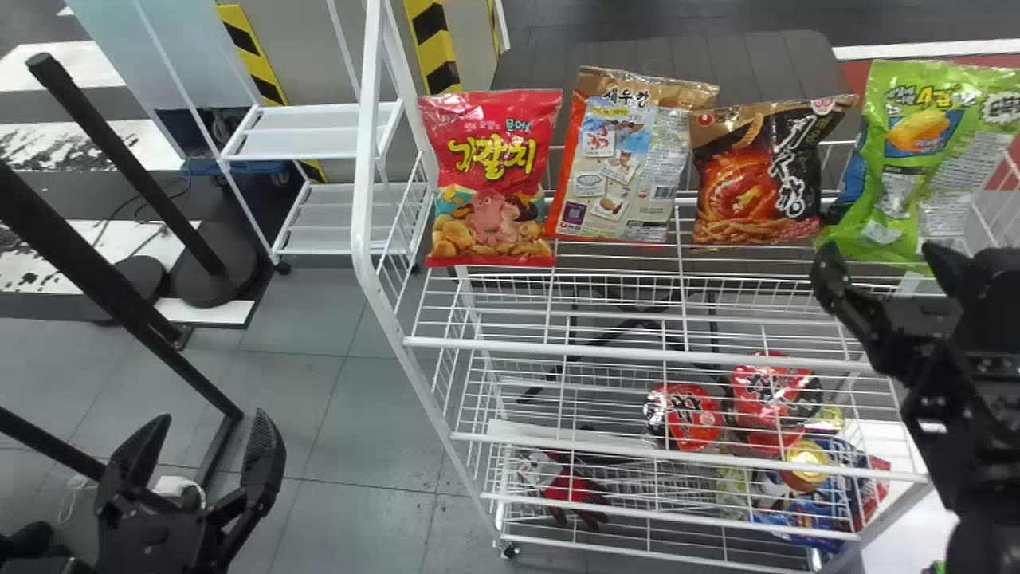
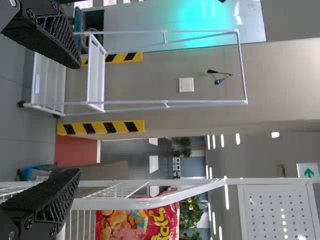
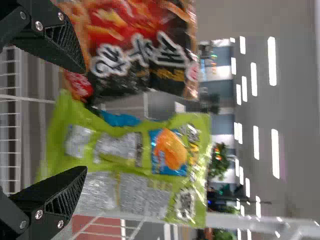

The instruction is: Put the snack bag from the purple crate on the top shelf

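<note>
On the top shelf of a white wire rack, the green snack bag stands at the right end. My right gripper is open just before its lower part. In the right wrist view the green bag lies beyond my right gripper, whose fingers are wide apart. Left of it stand a black-and-brown bag, an orange-and-silver bag and a red bag. My left gripper is parked open over the floor at lower left; in its wrist view, my left gripper has nothing between its fingers.
Lower rack shelves hold red noodle packs, blue packets and a red-and-black item. The rack's left post rises beside the red bag. Black poles and a small white shelf unit stand to the left.
</note>
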### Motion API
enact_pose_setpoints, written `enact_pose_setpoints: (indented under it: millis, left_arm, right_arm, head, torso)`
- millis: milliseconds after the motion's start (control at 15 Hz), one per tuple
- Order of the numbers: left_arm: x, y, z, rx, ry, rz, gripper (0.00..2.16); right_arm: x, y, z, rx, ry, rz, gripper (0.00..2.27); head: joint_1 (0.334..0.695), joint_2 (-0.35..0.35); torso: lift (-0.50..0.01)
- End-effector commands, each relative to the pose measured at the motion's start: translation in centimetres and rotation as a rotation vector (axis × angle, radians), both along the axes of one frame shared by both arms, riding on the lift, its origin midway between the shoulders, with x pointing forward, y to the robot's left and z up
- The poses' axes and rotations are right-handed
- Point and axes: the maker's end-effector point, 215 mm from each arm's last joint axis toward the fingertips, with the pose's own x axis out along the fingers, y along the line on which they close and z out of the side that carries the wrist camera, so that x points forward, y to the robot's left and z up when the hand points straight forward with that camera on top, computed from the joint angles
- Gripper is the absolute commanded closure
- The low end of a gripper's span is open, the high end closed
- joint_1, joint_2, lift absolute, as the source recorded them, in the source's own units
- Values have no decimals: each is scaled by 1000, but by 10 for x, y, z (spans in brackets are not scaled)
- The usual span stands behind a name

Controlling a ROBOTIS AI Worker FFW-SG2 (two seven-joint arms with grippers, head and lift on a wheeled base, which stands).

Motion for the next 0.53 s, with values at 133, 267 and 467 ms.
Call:
enact_pose_setpoints:
  millis: [133,267,467]
  left_arm:
    - [-5,6,2,-11,-2,13,83]
    - [-6,3,7,-9,-5,2,83]
    - [-8,-3,9,-11,3,-9,76]
  right_arm:
    - [-54,28,5,13,3,45,157]
    - [-77,36,22,35,-51,58,154]
    - [-112,43,39,90,-125,68,154]
  head:
    - [695,244]
    - [695,283]
    - [695,310]
  torso:
    - [0]
    - [0]
    - [0]
